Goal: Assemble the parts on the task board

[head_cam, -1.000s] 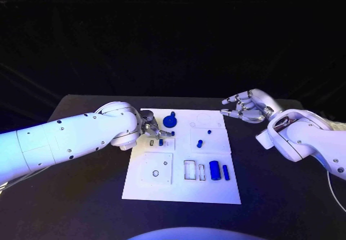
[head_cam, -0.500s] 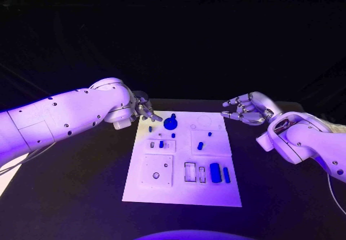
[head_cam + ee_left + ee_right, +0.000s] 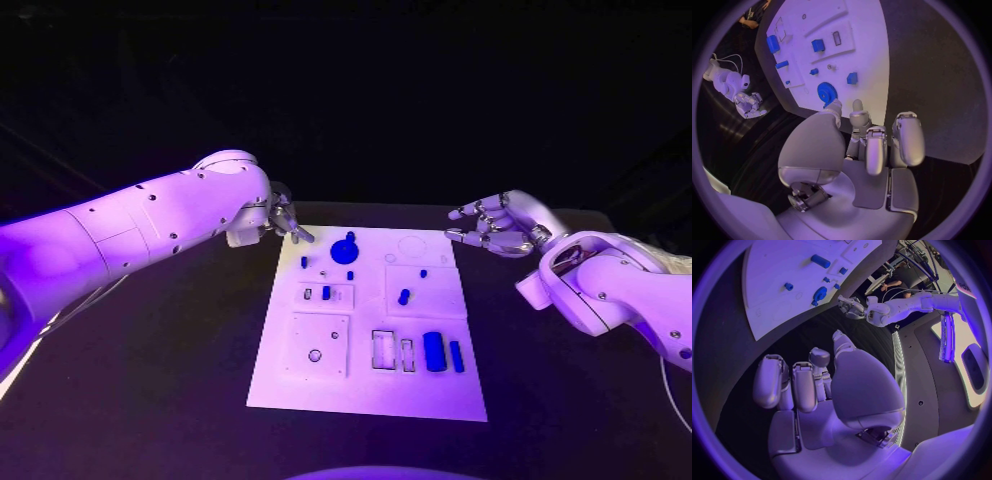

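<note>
Task board (image 3: 368, 390), one round blue part (image 3: 343, 250)

Head view: high, looking down on the task board (image 3: 369, 330). 2 wrist views: behind each hand, sharing that board (image 3: 861, 50) (image 3: 773, 280).

Dim surroundings, strong fisheye bending

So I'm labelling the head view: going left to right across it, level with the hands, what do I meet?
Left arm → left hand → blue gear on the white board → right hand → right arm.
</note>
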You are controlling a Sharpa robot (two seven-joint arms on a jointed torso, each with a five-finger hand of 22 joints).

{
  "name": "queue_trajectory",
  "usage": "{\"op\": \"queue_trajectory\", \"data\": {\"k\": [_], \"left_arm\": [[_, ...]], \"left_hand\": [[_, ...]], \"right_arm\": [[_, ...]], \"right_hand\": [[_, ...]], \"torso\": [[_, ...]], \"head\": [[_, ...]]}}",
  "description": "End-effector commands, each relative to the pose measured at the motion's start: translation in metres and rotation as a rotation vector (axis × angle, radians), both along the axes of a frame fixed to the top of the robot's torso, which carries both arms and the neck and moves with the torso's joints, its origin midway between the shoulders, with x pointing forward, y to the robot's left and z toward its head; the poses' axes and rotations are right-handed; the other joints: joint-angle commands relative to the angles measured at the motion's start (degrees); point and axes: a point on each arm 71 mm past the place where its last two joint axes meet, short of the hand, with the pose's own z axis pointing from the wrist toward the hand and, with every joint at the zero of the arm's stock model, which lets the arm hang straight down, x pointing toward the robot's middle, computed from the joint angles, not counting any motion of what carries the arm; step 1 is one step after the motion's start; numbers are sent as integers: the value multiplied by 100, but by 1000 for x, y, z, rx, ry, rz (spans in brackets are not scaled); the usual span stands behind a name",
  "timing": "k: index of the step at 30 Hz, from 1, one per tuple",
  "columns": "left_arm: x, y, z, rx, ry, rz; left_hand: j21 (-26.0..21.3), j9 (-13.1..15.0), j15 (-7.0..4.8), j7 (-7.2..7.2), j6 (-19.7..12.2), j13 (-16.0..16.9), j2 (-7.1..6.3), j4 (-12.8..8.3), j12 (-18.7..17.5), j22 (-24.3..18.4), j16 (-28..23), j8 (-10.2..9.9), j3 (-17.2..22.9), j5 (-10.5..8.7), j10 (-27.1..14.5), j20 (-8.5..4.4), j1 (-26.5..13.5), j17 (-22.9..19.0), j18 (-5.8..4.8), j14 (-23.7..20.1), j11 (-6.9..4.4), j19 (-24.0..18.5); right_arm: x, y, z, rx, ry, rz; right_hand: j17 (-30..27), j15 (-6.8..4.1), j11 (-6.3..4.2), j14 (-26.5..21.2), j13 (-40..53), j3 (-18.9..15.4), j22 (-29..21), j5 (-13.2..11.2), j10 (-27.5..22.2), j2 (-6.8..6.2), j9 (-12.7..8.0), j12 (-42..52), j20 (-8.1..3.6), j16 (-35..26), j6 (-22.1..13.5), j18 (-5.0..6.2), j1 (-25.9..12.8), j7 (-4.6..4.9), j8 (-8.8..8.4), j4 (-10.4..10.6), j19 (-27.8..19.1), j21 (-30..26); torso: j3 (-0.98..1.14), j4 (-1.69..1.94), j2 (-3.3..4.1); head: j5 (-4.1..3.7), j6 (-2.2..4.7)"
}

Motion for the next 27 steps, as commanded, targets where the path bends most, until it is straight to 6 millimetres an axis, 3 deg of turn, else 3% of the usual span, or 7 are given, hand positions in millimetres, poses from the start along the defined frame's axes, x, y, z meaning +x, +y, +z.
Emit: {"op": "queue_trajectory", "data": {"k": [1,13,20,27], "left_arm": [[1,0,-2,65,27,-32],[4,-6,-13,86,59,-33],[2,-10,-16,64,74,-39],[0,-9,-18,75,114,-50]], "left_hand": [[48,-24,-24,10,64,43,2,4,58,64,17,18,-66,14,69,2,-144,1509,49,603,-5,61],[86,-53,-39,-10,110,110,24,6,135,121,17,35,-194,1,121,-13,-335,1509,36,603,-21,94],[112,-55,-46,-20,128,160,78,3,186,156,17,47,-209,4,155,-19,-366,1509,28,603,-30,114],[126,-55,-49,-26,140,184,100,-1,211,175,17,55,-215,6,171,-22,-373,1509,24,603,-35,124]], "right_arm": [[0,2,0,0,-1,13],[0,4,-1,2,-1,19],[0,5,-1,2,0,22],[0,5,-1,1,2,21]], "right_hand": [[147,-24,7,283,-4,-29,-4,19,-17,48,7,-6,-15,-15,51,71,0,3,-10,-7,-39,-21],[151,-25,6,284,-3,-27,-7,24,-17,53,8,-3,-15,-12,52,71,4,3,-10,-10,-40,-22],[151,-25,6,284,-3,-27,-7,24,-17,53,8,-3,-15,-12,52,71,4,3,-10,-10,-40,-22],[151,-25,6,284,-3,-27,-7,24,-17,53,8,-3,-15,-12,52,71,4,3,-10,-10,-40,-22]], "torso": [[-7,-11,8],[-15,-15,17],[0,-14,9],[0,-6,6]], "head": [[15,-13],[24,-47],[25,-52],[26,-64]]}}
